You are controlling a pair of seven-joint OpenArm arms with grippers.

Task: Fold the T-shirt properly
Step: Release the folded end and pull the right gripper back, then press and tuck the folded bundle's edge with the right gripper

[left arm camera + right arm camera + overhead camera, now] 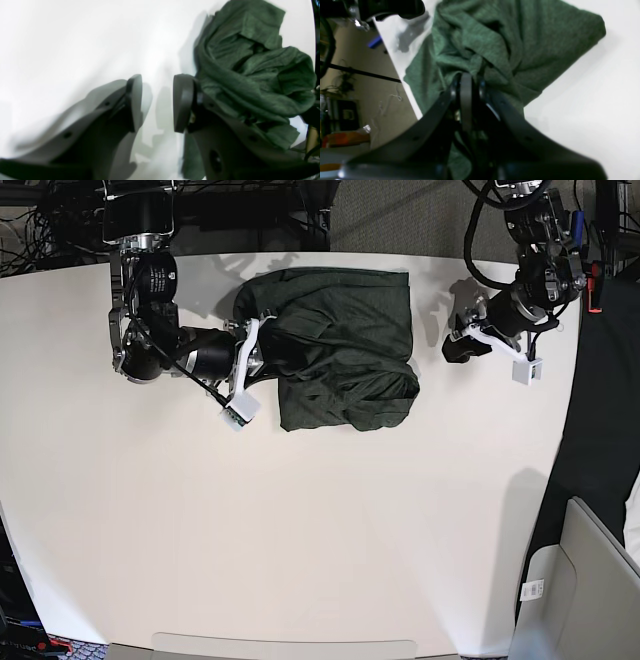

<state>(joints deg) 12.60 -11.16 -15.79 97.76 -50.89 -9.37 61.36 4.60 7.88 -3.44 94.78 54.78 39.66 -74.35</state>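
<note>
Dark olive-green heathered knit T-shirt point(340, 350) lies bunched and partly folded on the white table point(300, 530), toward its far edge, between the two arms.

At its edge, the right gripper point(467, 82) has its black jaws pressed together on a fold of the thin fabric, as the right wrist view shows. The left gripper point(157, 102) hangs over bare table just beside the shirt, jaws clearly apart with nothing between them; whether one finger point(183, 102) touches the crumpled cloth I cannot tell.
</note>
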